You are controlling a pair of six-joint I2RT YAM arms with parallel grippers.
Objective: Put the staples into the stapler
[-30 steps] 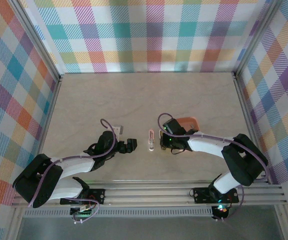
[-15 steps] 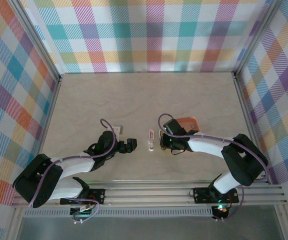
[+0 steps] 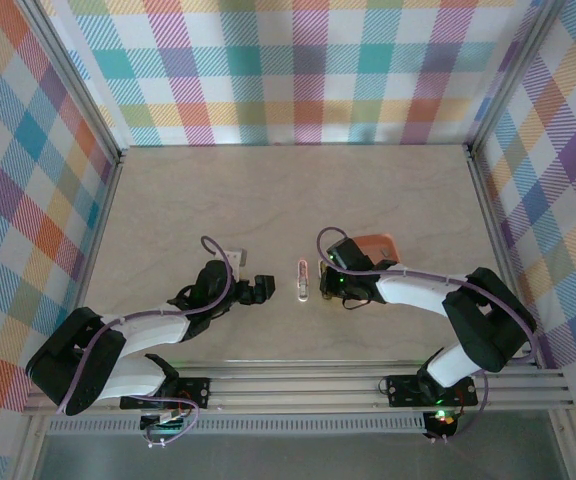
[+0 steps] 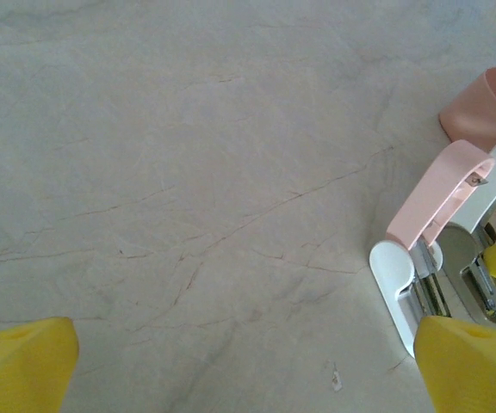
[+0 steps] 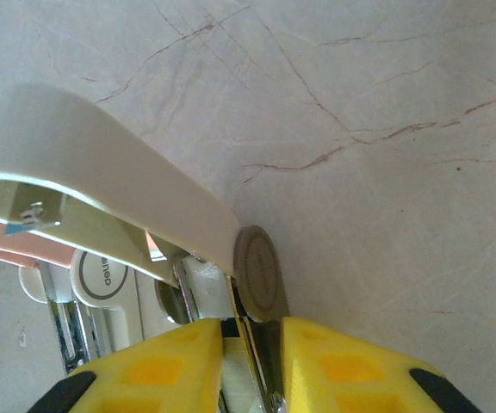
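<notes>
At the near middle of the table (image 3: 288,200), between the two arms:

Right gripper (image 3: 325,284), one. Its two yellow fingers (image 5: 166,366) are drawn close, with only a narrow slit between them. One thin grey strip of staples (image 5: 246,340) stands on edge in that slit. Whether the pads press it or have just let go cannot be told. The fingertips sit at the grey-green stapler, over its bare metal channel.

Left gripper (image 3: 264,289), one. Its two yellow fingers (image 4: 24,361) are spread wide with nothing between them but bare table. The right-hand tip lies just beside the pink stapler's white base; contact cannot be told.

Staplers, two, small, one pink and one grey-green. The pink one lies lengthwise, near end to far end, in the gap between the two grippers. The pink lid is tilted up off the white base, and the metal channel inside is exposed.

Tray (image 3: 376,244), one, salmon-orange and rectangular. It is on the table just beyond the right gripper, to the right of the staplers and apart from them.

Small white oblong piece (image 3: 234,259), one. It is on the table on the far side of the left wrist, left of the staplers and well apart from them.

Arms, two, black and white, each with one purple cable looped along it. Both reach inward from the near rail.
</notes>
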